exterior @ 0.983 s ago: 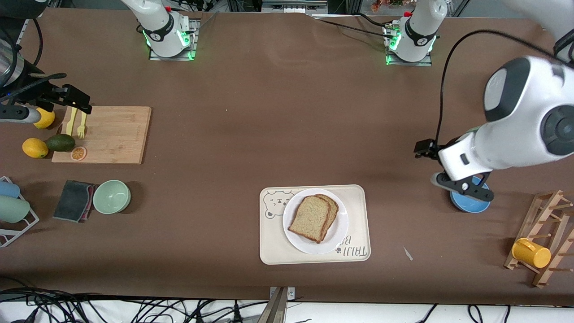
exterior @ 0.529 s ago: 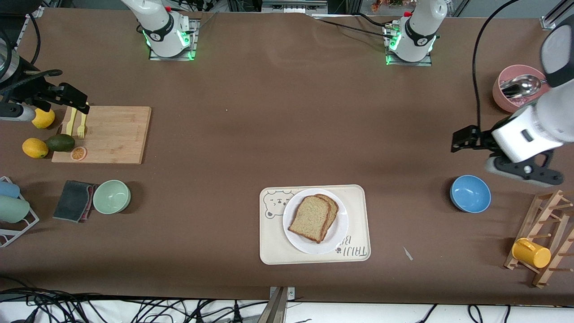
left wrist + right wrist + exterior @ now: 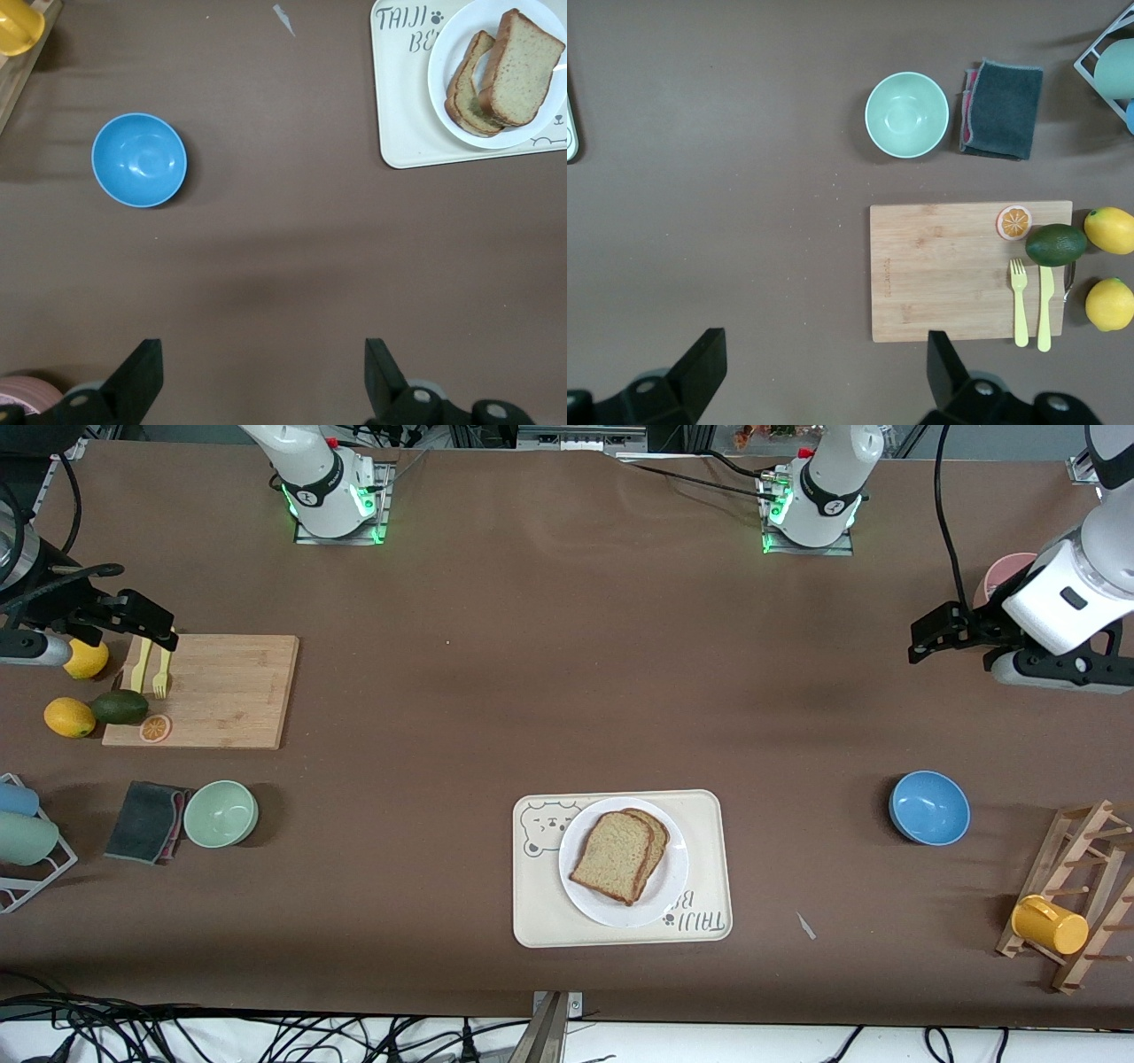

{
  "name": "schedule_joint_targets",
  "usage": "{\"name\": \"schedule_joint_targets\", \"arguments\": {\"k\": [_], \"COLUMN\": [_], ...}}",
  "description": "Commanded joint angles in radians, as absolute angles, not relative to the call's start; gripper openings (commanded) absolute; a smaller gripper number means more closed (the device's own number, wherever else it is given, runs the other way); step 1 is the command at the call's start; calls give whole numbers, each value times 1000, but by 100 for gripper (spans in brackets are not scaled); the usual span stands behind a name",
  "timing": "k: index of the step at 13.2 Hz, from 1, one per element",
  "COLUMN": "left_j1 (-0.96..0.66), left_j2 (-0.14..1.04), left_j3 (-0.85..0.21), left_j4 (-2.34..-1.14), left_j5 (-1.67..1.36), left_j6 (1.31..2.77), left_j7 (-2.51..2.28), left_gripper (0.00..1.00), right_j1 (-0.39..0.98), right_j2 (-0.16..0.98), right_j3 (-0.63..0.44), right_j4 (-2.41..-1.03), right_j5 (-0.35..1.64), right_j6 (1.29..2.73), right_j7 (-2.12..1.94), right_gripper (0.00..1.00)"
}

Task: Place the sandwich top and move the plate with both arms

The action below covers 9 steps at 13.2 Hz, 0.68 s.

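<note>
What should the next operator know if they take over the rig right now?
Left pincer: open, empty, up over bare table at the left arm's end, by the pink bowl.
Right pincer: open, empty, over the edge of the cutting board at the right arm's end.
Sandwich top: lying on the lower slice, both on the plate.
Plate: sitting on the bear tray, near the front camera.
Done: top slice appears placed.
Left: neither arm is at the plate; whether it is already at its final spot cannot be told.
</note>
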<state>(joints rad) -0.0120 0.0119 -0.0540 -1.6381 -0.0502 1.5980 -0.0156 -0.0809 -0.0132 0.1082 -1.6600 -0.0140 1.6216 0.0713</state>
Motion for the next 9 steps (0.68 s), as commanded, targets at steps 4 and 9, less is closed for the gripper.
{"name": "schedule_joint_targets", "arguments": {"k": [4,9], "left_j1": [-7,-28], "left_j2": [-38,-32], "left_j3": [-80,-78], "left_j4": [-1697,-1689], "left_j5": [-12,25], "left_j6": [1626,1617], "left_j7": [-90,-94], "left_gripper": [100,100], "right_j1": [-87,-87], "right_j2": [-9,-9], "right_j3": [114,112], "right_j4": [-1638,-1637], "right_j5": [-3,-3], "right_j6": [1603,1603], "right_j7": [71,66], "right_gripper": [100,100]}}
